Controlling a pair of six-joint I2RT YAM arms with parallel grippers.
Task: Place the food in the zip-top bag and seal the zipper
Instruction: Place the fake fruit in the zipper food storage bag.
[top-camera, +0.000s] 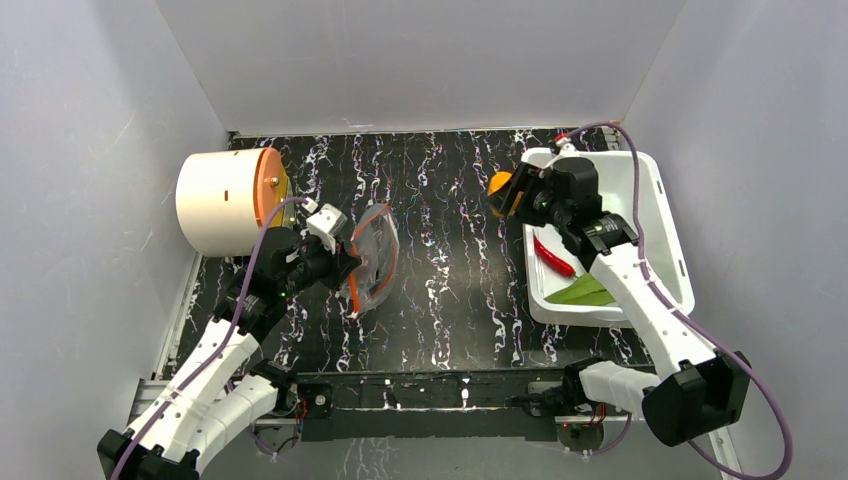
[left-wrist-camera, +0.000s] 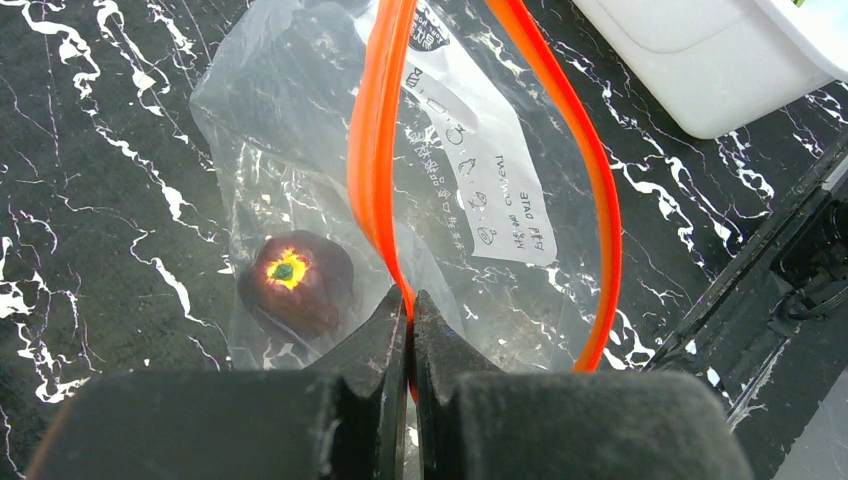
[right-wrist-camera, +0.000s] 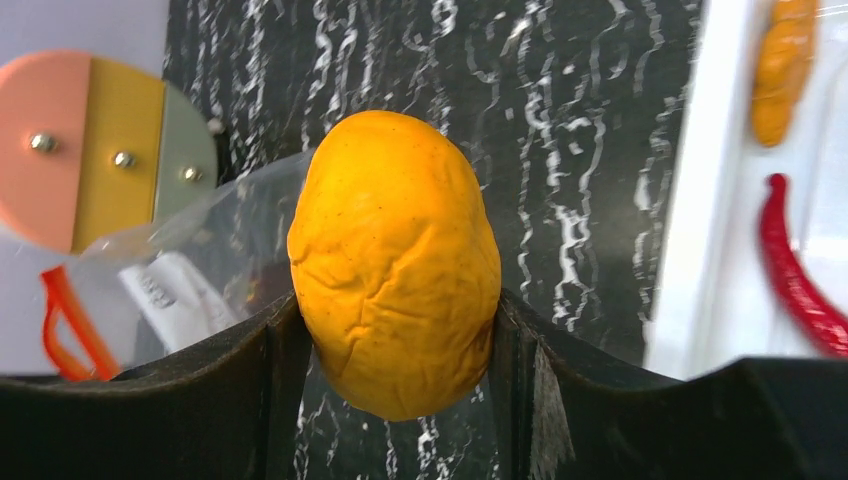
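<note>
**Overhead and wrist views of a black, white-veined marble-patterned table top (top-camera: 450, 300).** The clear, crinkly plastic zip-top bag (top-camera: 372, 258) is held left of centre. Its mouth is edged by a narrow, glossy orange-red zipper strip (left-wrist-camera: 372, 150), whose two halves are parted into a long loop. One half of the strip is pinched between the dark, wedge-shaped fingers of the left gripper (left-wrist-camera: 409, 305), which are brought fully together on it. A white printed label (left-wrist-camera: 490, 170) is seen on the film. A dark maroon round toy fruit (left-wrist-camera: 295, 283), marked with a yellow-and-green spot at its crown, lies inside the bag.

The right gripper (right-wrist-camera: 395, 330) is spread just as wide as the matt, dimpled orange round toy fruit (right-wrist-camera: 395, 265) clamped between its black fingers. This fruit is held above the table between the bag and a white, smooth-walled rectangular plastic bin (top-camera: 665, 200), just beside the bin's left rim. In the bin a glossy, curved red chilli (top-camera: 553, 257) and a broad, ridged green vegetable (top-camera: 583, 292) are laid close together. A cream cylinder (top-camera: 215, 200) with an orange rim (top-camera: 268, 187) is laid on its side at the far left, behind the bag.
</note>
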